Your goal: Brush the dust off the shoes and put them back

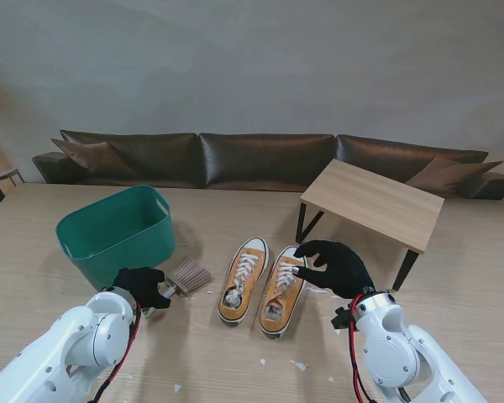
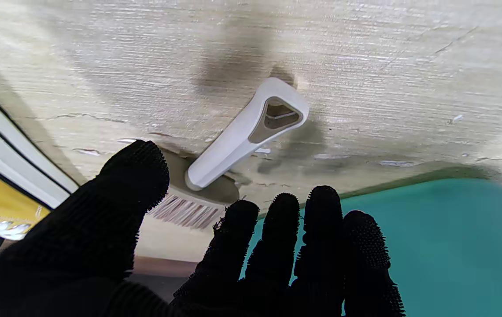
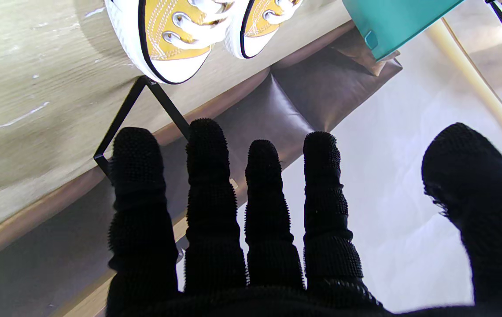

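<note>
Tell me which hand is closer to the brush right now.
Left. The left hand is open right beside the brush, fingers spread by its handle without gripping it. The right hand is open over by the right shoe, with both shoes between it and the brush.

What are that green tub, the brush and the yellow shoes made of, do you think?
The green tub looks like moulded plastic: smooth, even colour, slight sheen. The brush seems to have a white, matte plastic handle with stiff brownish bristles, fibre unclear. The yellow shoes look like woven canvas with visible stitching, glossy white rubber toe caps and cotton-like laces.
</note>
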Robot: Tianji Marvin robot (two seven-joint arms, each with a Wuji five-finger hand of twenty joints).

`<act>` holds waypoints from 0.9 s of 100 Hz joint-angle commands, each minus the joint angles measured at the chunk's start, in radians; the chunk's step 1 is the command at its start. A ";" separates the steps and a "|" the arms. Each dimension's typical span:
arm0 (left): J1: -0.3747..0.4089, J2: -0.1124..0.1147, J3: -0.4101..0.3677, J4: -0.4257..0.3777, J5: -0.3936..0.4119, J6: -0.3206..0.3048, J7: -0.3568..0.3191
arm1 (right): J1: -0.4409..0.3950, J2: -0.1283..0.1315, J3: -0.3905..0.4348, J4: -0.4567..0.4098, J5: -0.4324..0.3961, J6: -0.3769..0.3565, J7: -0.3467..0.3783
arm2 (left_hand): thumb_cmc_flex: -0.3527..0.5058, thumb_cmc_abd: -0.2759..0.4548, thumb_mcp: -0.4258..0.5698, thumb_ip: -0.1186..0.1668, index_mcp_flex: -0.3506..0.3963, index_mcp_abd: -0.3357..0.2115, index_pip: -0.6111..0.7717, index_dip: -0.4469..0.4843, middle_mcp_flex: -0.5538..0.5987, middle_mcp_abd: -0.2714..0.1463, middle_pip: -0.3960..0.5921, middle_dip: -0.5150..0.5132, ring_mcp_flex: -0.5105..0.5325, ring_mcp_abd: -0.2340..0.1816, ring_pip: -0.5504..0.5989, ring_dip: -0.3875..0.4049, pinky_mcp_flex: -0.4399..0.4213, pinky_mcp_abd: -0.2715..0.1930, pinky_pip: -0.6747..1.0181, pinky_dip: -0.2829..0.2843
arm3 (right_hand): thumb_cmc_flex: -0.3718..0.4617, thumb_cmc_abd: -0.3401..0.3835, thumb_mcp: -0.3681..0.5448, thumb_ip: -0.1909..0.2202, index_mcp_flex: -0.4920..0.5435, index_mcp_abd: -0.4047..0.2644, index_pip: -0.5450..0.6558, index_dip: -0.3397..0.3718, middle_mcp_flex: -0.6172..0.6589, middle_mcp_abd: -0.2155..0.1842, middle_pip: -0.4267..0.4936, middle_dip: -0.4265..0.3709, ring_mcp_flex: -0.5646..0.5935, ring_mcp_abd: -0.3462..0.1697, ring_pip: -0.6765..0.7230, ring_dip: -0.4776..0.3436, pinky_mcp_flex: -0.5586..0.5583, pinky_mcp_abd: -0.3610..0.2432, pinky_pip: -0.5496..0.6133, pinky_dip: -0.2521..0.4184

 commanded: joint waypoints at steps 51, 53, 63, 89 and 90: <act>-0.112 -0.008 0.131 0.132 -0.029 0.077 0.030 | -0.010 -0.003 -0.007 -0.012 0.003 0.002 0.013 | 0.017 -0.077 0.135 -0.055 0.053 0.015 0.329 0.219 0.069 0.004 0.085 0.045 0.067 0.009 0.078 0.009 0.075 0.000 0.078 0.041 | -0.015 0.037 -0.002 0.031 0.024 0.012 0.005 -0.017 0.009 0.019 0.007 -0.012 -0.004 0.005 0.011 0.010 -0.254 0.026 -0.001 -0.006; -0.116 -0.008 0.137 0.138 -0.032 0.080 0.033 | -0.010 -0.003 -0.007 -0.012 0.003 0.002 0.013 | 0.018 -0.077 0.140 -0.055 0.049 0.015 0.348 0.227 0.070 0.003 0.087 0.045 0.069 0.008 0.080 0.008 0.078 0.000 0.079 0.040 | -0.015 0.038 -0.002 0.031 0.025 0.012 0.005 -0.017 0.010 0.018 0.007 -0.012 -0.003 0.003 0.011 0.010 -0.254 0.026 -0.001 -0.006; -0.136 -0.010 0.164 0.163 -0.043 0.086 0.044 | -0.010 -0.003 -0.007 -0.013 0.005 0.003 0.013 | 0.034 -0.087 0.164 -0.055 0.061 0.011 0.439 0.256 0.098 -0.004 0.108 0.051 0.099 0.002 0.095 0.006 0.111 0.002 0.094 0.038 | -0.015 0.037 -0.002 0.031 0.026 0.013 0.005 -0.017 0.010 0.020 0.007 -0.012 -0.004 0.002 0.011 0.010 -0.255 0.026 -0.001 -0.006; -0.171 -0.019 0.219 0.227 -0.078 0.094 0.104 | -0.010 -0.004 -0.007 -0.012 0.007 0.004 0.009 | 0.198 -0.146 0.105 -0.123 0.078 -0.027 0.696 0.301 0.214 -0.037 0.198 0.102 0.222 -0.023 0.149 -0.006 0.248 0.002 0.171 -0.020 | -0.017 0.041 -0.001 0.031 0.025 0.015 0.004 -0.018 0.010 0.020 0.006 -0.012 -0.004 0.005 0.010 0.010 -0.255 0.026 -0.001 -0.006; -0.172 -0.020 0.220 0.229 -0.079 0.093 0.105 | -0.010 -0.004 -0.007 -0.011 0.007 0.004 0.009 | 0.210 -0.150 0.101 -0.124 0.079 -0.031 0.713 0.303 0.222 -0.040 0.202 0.104 0.232 -0.026 0.152 -0.007 0.258 -0.001 0.176 -0.026 | -0.016 0.041 -0.001 0.032 0.025 0.015 0.004 -0.018 0.010 0.021 0.006 -0.012 -0.004 0.006 0.010 0.010 -0.255 0.026 -0.001 -0.007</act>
